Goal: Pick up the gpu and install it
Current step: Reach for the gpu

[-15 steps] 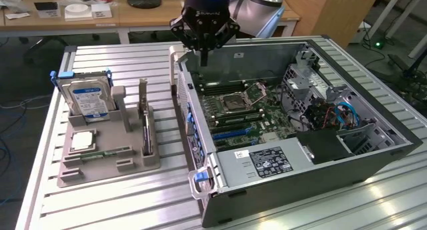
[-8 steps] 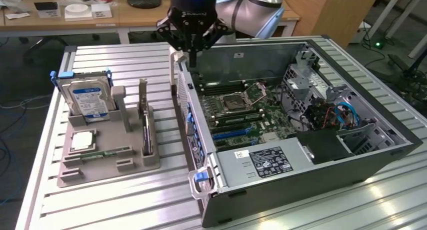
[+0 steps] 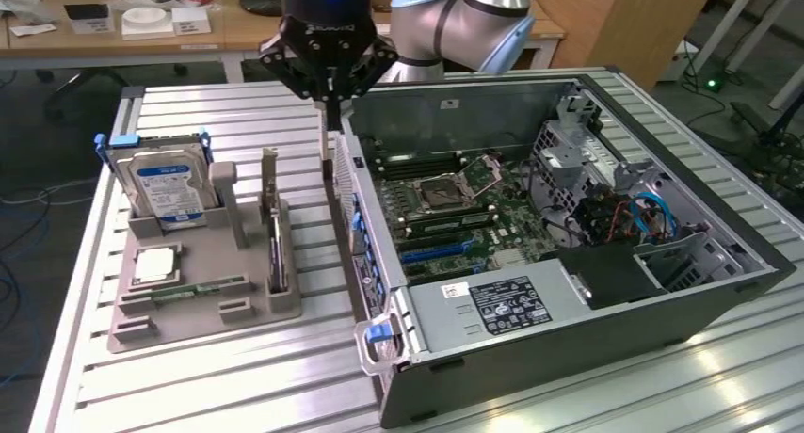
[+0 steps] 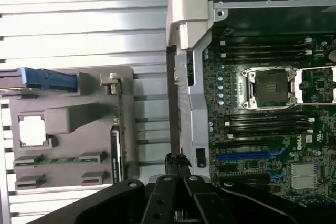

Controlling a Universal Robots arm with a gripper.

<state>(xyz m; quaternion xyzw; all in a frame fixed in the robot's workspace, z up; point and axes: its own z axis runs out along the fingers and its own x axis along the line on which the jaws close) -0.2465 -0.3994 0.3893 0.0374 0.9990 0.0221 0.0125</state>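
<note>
The gpu (image 3: 271,233) stands on edge in a slot of the grey parts holder (image 3: 188,315), its silver bracket pointing up. In the wrist view the gpu (image 4: 116,145) appears edge-on as a thin green and black strip. My gripper (image 3: 333,116) hangs shut with nothing in it, above the left wall of the open computer case (image 3: 628,329). It is to the exterior view's right of the gpu and well above it. In the wrist view the gripper (image 4: 177,162) sits over the case wall beside the motherboard (image 4: 262,103).
The holder also carries a silver hard drive with a blue label (image 3: 169,186), a processor chip (image 3: 153,264) and a narrow memory stick (image 3: 201,287). Blue expansion slots (image 3: 434,252) lie on the motherboard (image 3: 453,207). The power supply (image 3: 503,306) fills the case's near corner.
</note>
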